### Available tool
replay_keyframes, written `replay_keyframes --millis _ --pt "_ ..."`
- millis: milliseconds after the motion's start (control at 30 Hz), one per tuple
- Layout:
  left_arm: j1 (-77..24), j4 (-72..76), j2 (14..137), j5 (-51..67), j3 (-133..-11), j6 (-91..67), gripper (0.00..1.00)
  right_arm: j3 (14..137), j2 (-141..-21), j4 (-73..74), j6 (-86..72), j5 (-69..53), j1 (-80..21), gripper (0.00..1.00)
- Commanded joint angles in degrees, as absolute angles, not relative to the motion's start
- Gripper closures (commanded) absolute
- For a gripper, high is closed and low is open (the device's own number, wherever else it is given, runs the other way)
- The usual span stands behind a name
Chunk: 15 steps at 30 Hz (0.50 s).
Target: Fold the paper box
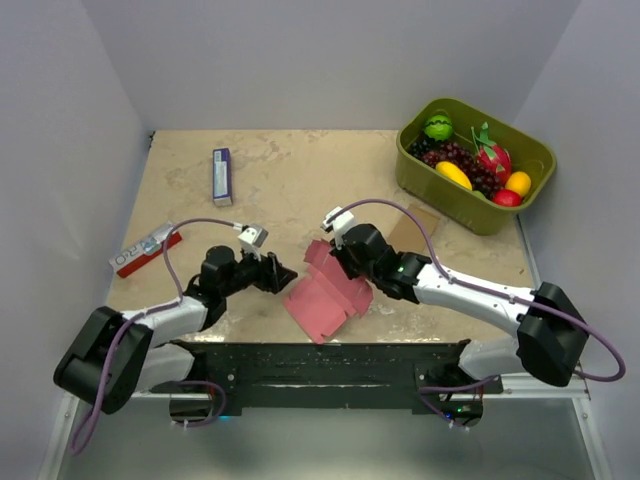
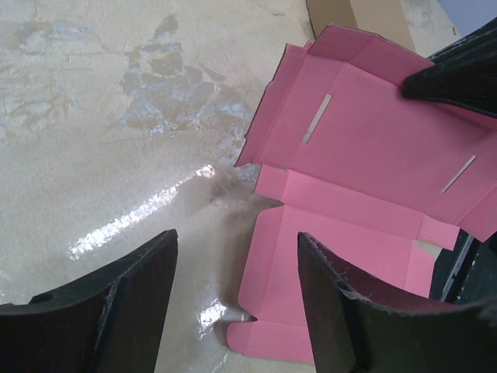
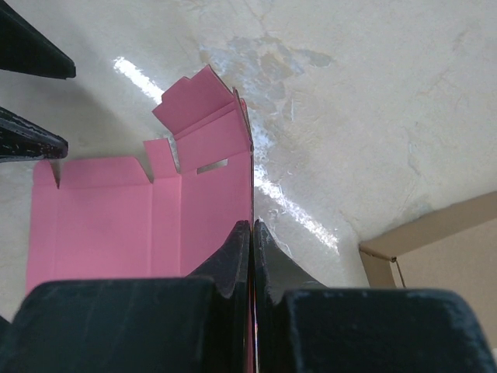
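The paper box [image 1: 322, 290] is a pink die-cut sheet, partly unfolded, lying on the table between my two arms. In the left wrist view the paper box [image 2: 365, 155] shows its slots and tabs, with one panel raised at the far side. My left gripper [image 1: 278, 272] stands open at the sheet's left edge; its jaws [image 2: 237, 241] straddle a corner tab without touching it. The right gripper [image 1: 340, 262] is shut on the raised side panel, and the card's edge runs between its fingertips [image 3: 252, 225]. The rest of the paper box [image 3: 109, 217] lies flat to their left.
A green basket [image 1: 450, 195] of toy fruit stands at the back right. A brown cardboard piece [image 1: 418, 222] lies just behind the right gripper. A blue-and-white packet [image 1: 222, 176] and a red-and-white packet [image 1: 145, 250] lie at the left. White walls enclose the table.
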<state>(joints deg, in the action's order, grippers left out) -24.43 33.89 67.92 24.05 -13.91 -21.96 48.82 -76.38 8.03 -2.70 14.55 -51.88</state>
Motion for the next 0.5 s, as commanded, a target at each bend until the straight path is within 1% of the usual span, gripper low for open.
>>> replay_keyframes --millis 0,100,467 --pt "-25.66 47.71 73.81 25.4 -12.74 -21.97 0.35 47.03 -76.9 4.49 -4.57 21.78 -53.87 1.0" --pt "-26.37 49.3 77.5 25.23 -13.53 -20.92 0.36 46.85 -77.87 3.96 -4.92 24.95 -55.19 1.0" --pt "-29.0 55.19 86.83 23.12 -14.68 -19.95 0.4 46.49 -80.07 2.64 -5.27 26.89 -56.95 1.0"
